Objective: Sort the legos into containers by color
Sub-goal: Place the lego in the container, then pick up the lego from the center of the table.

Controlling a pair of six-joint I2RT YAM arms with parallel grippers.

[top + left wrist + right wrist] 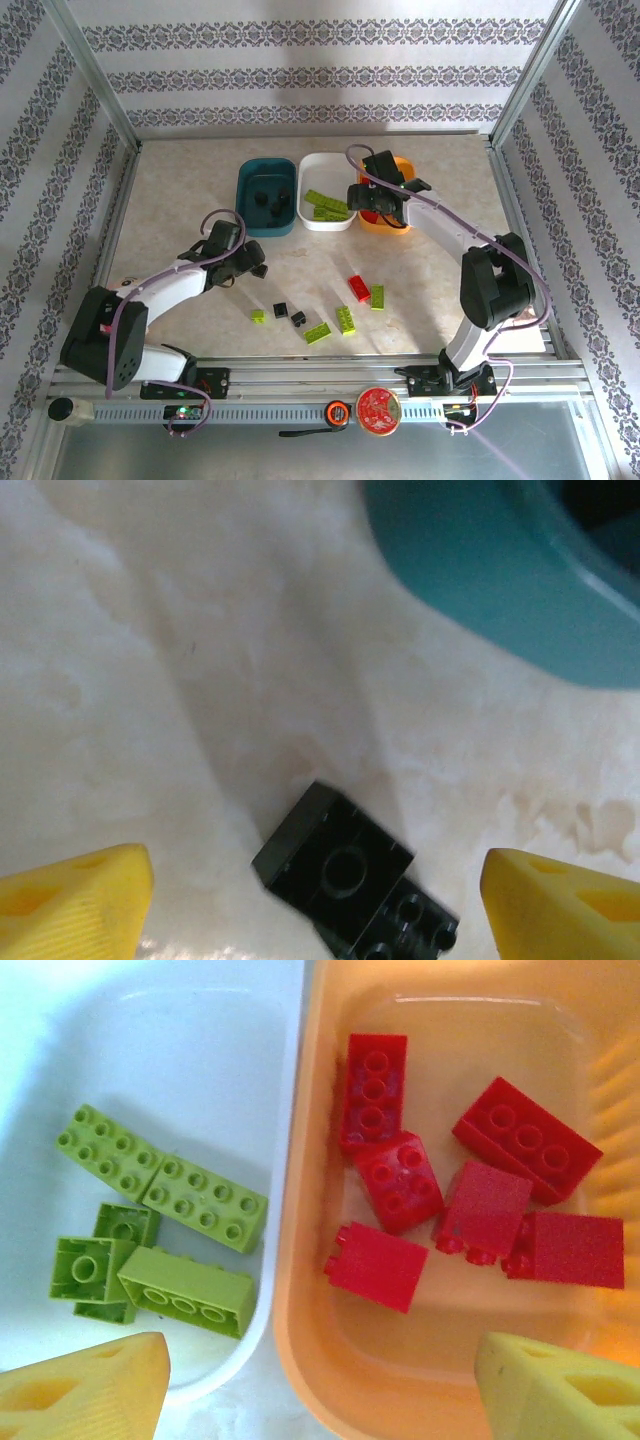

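Left gripper (257, 269) hangs low over the marbled beige table (180, 200), its wedge-shaped, ribbed yellow fingers (75, 900) spread wide and holding nothing. In the wrist view a glossy black brick (335, 865) lies on the table between them, touching neither. It is tipped to show a round tube in its hollow underside. A studded black piece (410, 922) sits against it at the frame's bottom edge. The smooth, rounded corner of the teal tray (480, 570) rises nearby.

Right gripper (365, 203) is poised above the seam where the white tray (285, 1110) meets the orange tray (300, 1340), its fingers likewise apart and empty. Five lime green bricks (205, 1200) lie in the white tray, some studs up, some showing open undersides. Six red bricks (400, 1180) are jumbled in the translucent orange tray, several lying on their sides.

From above, the three shallow, round-cornered trays stand side by side at the table's far side, teal, white and orange from left to right. Dark bricks (272, 200) rest in the teal tray. Loose on the table between the arms are a lone red brick (358, 287), four loose green bricks (346, 319) and two small black ones (281, 310).
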